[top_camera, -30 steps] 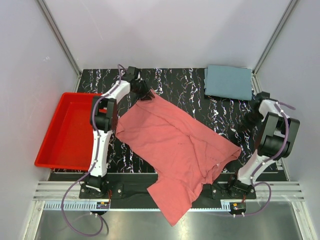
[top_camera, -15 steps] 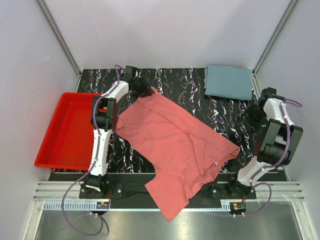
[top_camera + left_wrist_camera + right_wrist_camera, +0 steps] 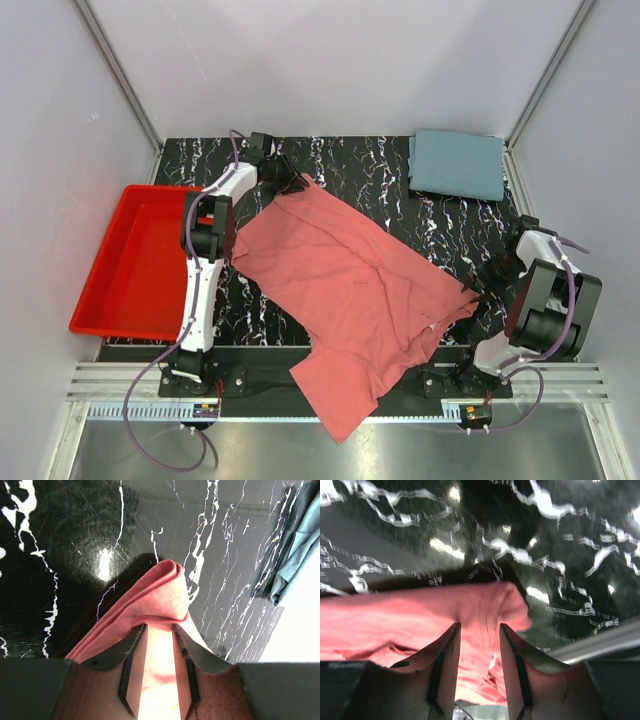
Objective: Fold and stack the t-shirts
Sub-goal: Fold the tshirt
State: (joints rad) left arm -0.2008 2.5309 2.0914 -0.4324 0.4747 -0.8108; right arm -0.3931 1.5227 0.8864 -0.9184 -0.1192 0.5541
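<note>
The left pincer (image 3: 158,647) is pinched narrow on a bunched corner of the red shirt (image 3: 350,280), with cloth held between its fingers. From there the shirt spreads crumpled across the bench (image 3: 440,225) toward the right pincer (image 3: 480,284), one part hanging over the near edge. The right pincer's fingers straddle the opposite corner; whether they grip it I cannot tell. A folded grey-blue shirt (image 3: 457,165) lies well beyond the right pincer. A red tray (image 3: 130,262) sits beside the left arm.
</note>
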